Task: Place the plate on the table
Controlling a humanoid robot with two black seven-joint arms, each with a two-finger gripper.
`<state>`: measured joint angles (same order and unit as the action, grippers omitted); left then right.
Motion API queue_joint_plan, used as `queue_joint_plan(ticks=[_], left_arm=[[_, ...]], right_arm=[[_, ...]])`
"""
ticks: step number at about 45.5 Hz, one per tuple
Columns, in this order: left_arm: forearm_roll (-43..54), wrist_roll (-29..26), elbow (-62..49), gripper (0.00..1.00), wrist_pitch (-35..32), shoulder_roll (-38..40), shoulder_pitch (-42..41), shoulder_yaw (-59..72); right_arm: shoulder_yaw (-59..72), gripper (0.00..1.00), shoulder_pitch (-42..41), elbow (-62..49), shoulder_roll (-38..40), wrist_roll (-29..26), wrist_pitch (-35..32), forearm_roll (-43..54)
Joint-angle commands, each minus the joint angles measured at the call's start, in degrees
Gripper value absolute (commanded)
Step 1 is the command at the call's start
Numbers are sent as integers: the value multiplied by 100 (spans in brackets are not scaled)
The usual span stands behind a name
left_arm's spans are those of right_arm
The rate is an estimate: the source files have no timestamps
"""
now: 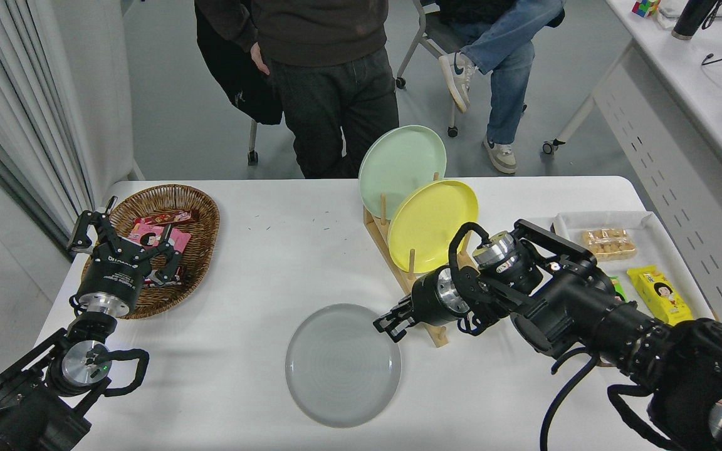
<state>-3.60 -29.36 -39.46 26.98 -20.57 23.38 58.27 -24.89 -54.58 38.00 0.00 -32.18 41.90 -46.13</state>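
Nearest to us, the round light-grey plate with a shallow rim [343, 365] is held just above the large white table [242, 376], in the front middle part, with white surface visible all around it. We judge that the placing itself is nearly finished and what remains is to set it down, let go and pull away.

The right black gripper [392, 326] sits at the upper right edge of the plate. From its fingers the plate extends to the left and toward us; the plate is round, so it has no long axis to consider. The fingers are still clamped on the rim; they are small and dark against the plate. The right arm is much nearer to the plate than the left black gripper [124, 250], which is parked at the lower left with its fingers spread, over the oval brown wicker basket [201, 250].

Farther back, just behind the right gripper, the wooden plate rack [398, 266] holds a yellow plate [430, 222] and a pale green plate [398, 160], both upright. A retreat should avoid this rack.
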Motion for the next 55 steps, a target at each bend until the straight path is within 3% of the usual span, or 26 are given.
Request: queue_joint_plan(ticks=[1, 32, 34, 38, 43, 55], left_arm=[[0, 0, 0, 98, 0, 0, 0, 0], [0, 0, 0, 98, 0, 0, 0, 0], [0, 0, 0, 98, 0, 0, 0, 0], [0, 0, 0, 98, 0, 0, 0, 0], [0, 0, 0, 98, 0, 0, 0, 0], [0, 0, 0, 98, 0, 0, 0, 0]], right_arm=[[19, 0, 0, 5, 0, 1, 64, 69], [-25, 1, 0, 32, 0, 1, -85, 51], [-25, 6, 0, 32, 0, 1, -94, 51], [-25, 28, 0, 32, 0, 1, -121, 43], [-25, 36, 0, 32, 0, 1, -129, 34], [2, 37, 0, 111, 0, -16, -419, 86]])
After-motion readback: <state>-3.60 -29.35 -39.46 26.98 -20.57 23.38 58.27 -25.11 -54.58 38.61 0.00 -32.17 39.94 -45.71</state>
